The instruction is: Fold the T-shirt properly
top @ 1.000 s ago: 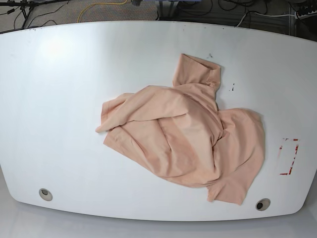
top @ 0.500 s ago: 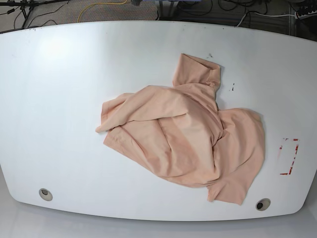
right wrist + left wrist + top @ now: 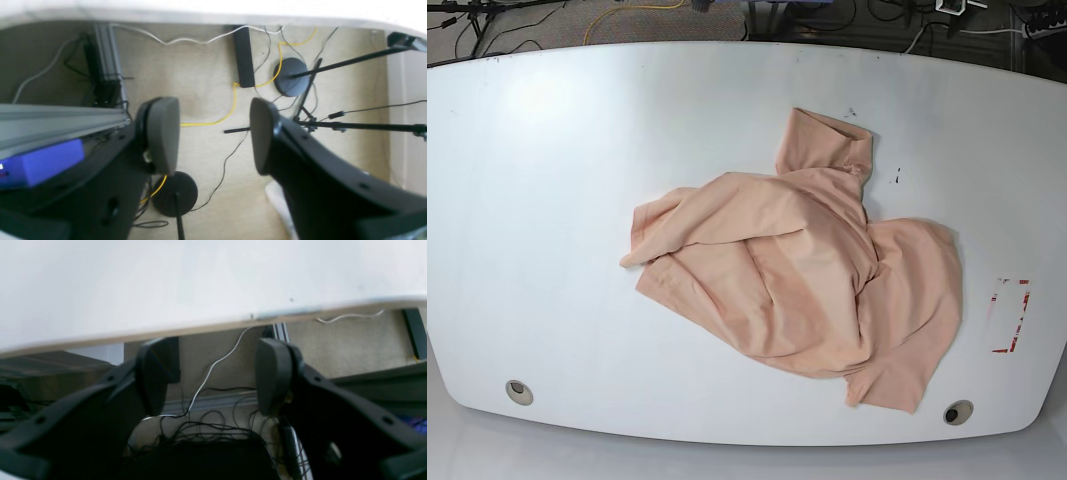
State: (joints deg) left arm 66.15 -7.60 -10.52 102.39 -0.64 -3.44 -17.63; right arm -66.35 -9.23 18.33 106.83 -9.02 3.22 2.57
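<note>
Peach cotton: one T-shirt (image 3: 807, 275), crumpled, lies right of centre on the white table (image 3: 567, 200), its long axis slanting from the far bunched end toward the near-right hem. We've two grippers, both off the table edge & clear of cloth: left gripper (image 3: 210, 373) fingers apart w/ nothing between, right gripper (image 3: 213, 133) likewise. Only part of the left one shows in base view.

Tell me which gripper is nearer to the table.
Left. The left gripper sits just off the table edge; the right gripper hangs farther off, over the floor.
</note>
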